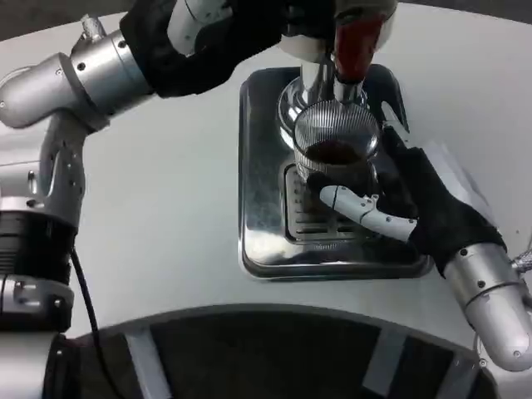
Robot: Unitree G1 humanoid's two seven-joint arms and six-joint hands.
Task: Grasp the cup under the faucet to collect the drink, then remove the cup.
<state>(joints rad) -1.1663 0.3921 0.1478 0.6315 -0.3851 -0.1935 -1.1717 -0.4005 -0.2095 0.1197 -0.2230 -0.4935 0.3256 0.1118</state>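
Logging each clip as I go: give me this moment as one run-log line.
phase: filling done | right hand: holds cup under faucet | left hand: up at faucet, grip unclear | cup: dark drink inside, over drip tray

The black-gloved right hand [407, 208] with white fingers [366, 212] curls inward from its silver forearm, while the left silver forearm [100, 75] reaches up across the top.
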